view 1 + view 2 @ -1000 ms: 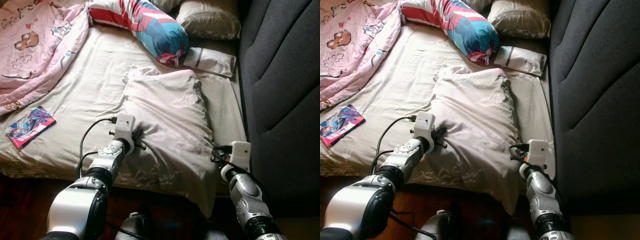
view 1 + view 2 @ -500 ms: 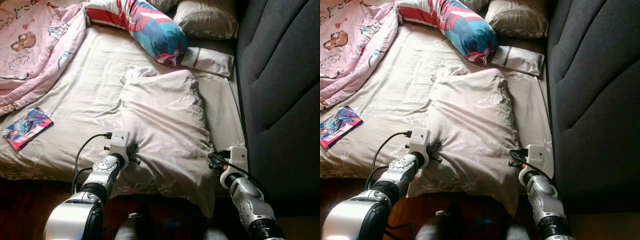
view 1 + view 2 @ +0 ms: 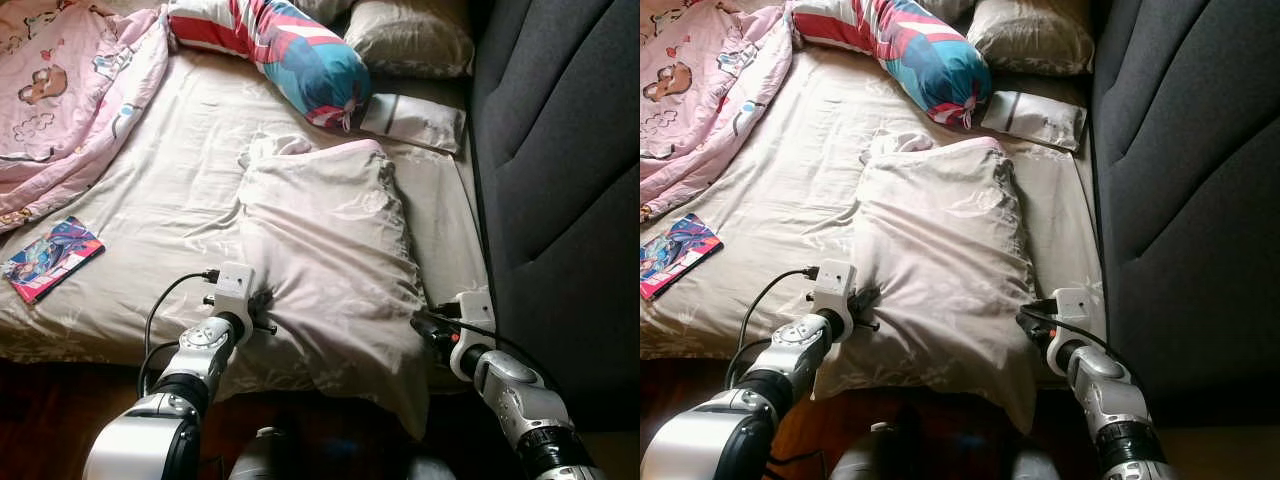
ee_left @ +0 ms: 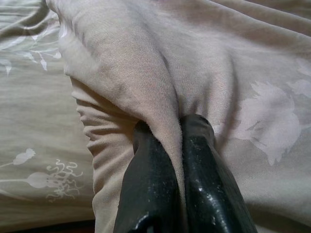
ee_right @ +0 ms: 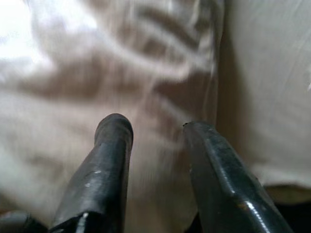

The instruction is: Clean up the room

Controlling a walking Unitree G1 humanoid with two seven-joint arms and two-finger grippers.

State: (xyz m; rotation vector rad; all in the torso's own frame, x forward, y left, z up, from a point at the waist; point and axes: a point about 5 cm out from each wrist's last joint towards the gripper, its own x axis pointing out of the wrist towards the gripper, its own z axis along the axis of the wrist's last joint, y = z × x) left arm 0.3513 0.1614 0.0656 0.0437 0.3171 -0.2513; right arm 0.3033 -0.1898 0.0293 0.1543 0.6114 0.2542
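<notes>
A large beige pillow (image 3: 325, 240) lies askew on the bed sheet (image 3: 180, 190), with its near corner hanging over the bed's front edge. My left gripper (image 3: 260, 312) is at the pillow's left edge, and in the left wrist view it (image 4: 171, 128) is shut on a pinched fold of the pillow's cloth. My right gripper (image 3: 420, 322) sits at the pillow's right edge. In the right wrist view its fingers (image 5: 114, 133) stand open, with the pillow's cloth just beyond and between the tips.
A pink cartoon blanket (image 3: 70, 90) is bunched at the far left, with a colourful book (image 3: 52, 258) near it. A striped bolster (image 3: 300, 55), a second pillow (image 3: 410, 35) and a white packet (image 3: 415, 122) lie at the back. A dark padded headboard (image 3: 560, 150) borders the right.
Both grippers have slid back along the pillow's sides toward the bed's near edge. The view has shifted slightly. The pillow lies about where it was.
</notes>
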